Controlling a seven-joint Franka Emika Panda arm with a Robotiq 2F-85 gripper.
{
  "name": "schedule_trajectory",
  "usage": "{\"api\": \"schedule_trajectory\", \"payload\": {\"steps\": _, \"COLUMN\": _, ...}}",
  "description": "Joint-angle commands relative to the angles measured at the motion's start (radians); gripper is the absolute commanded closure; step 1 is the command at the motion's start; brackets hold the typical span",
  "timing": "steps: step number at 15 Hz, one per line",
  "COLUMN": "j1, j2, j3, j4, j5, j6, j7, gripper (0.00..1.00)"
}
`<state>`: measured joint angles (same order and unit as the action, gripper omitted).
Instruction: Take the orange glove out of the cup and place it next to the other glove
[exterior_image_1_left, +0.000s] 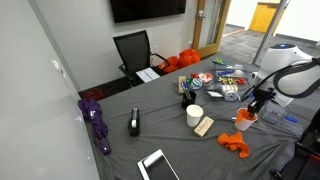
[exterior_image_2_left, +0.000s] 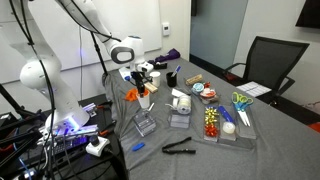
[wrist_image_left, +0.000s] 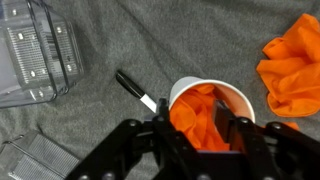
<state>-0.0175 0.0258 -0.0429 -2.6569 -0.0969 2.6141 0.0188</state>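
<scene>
A white paper cup (wrist_image_left: 232, 95) is seen standing on the grey cloth-covered table (wrist_image_left: 100, 30), with a crumpled orange glove (wrist_image_left: 200, 108) stuffed inside it. The black Robotiq gripper (wrist_image_left: 200, 135) is held directly over the cup. Its two fingers (wrist_image_left: 162, 135) are set apart on either side of the bunched fabric (whether the fabric is actually pinched cannot be told). A second orange glove (wrist_image_left: 293, 55) lies crumpled on the cloth to the right of the cup, near it but not touching. A black marker pen (wrist_image_left: 132, 87) is found just left of the cup, and a clear plastic container (wrist_image_left: 35, 55) lies farther left. In an exterior view, a purple folded umbrella (exterior_image_1_left: 97, 122) is laid near the table's left edge, well apart from the cup.
</scene>
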Motion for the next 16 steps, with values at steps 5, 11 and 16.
{"api": "schedule_trajectory", "payload": {"steps": 5, "j1": 0.001, "j2": 0.023, "j3": 0.001, "j4": 0.041, "j5": -0.116, "j6": -0.023, "j7": 0.129, "gripper": 1.00}}
{"api": "schedule_trajectory", "payload": {"steps": 11, "j1": 0.001, "j2": 0.023, "j3": -0.001, "j4": 0.043, "j5": -0.203, "j6": -0.030, "j7": 0.199, "gripper": 1.00}}
{"api": "schedule_trajectory", "payload": {"steps": 16, "j1": 0.004, "j2": -0.023, "j3": 0.009, "j4": 0.026, "j5": -0.148, "j6": -0.041, "j7": 0.153, "gripper": 1.00}}
